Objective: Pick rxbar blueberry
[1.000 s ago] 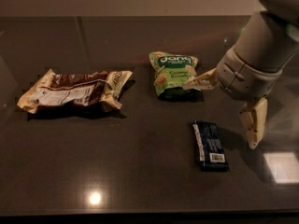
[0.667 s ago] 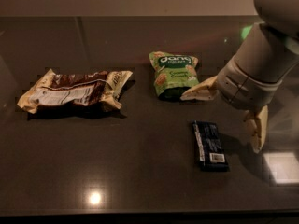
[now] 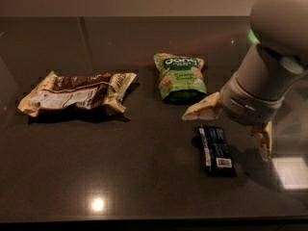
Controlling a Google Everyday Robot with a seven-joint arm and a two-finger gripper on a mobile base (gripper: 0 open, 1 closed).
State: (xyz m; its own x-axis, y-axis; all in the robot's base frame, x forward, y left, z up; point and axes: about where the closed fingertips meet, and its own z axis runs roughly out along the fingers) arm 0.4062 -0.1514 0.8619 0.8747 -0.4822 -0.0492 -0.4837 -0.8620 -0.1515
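Note:
The rxbar blueberry (image 3: 216,149) is a small flat dark navy bar with a white side stripe and a white barcode patch. It lies on the dark table (image 3: 144,186), right of centre, toward the front. My gripper (image 3: 227,128) hangs over its far end, open. One cream finger (image 3: 202,109) points left, just above the bar's top edge. The other finger (image 3: 263,139) points down to the bar's right. The bar lies between them, untouched.
A green "dang" pouch (image 3: 179,77) lies just behind the bar, close to the left finger. A large cream-and-brown crinkled bag (image 3: 77,94) lies at the left. My grey arm (image 3: 269,66) fills the upper right. Light glares on the table at the right.
The gripper and arm have come forward and down toward the bar. The fingers now straddle its far end. The packages have not moved.

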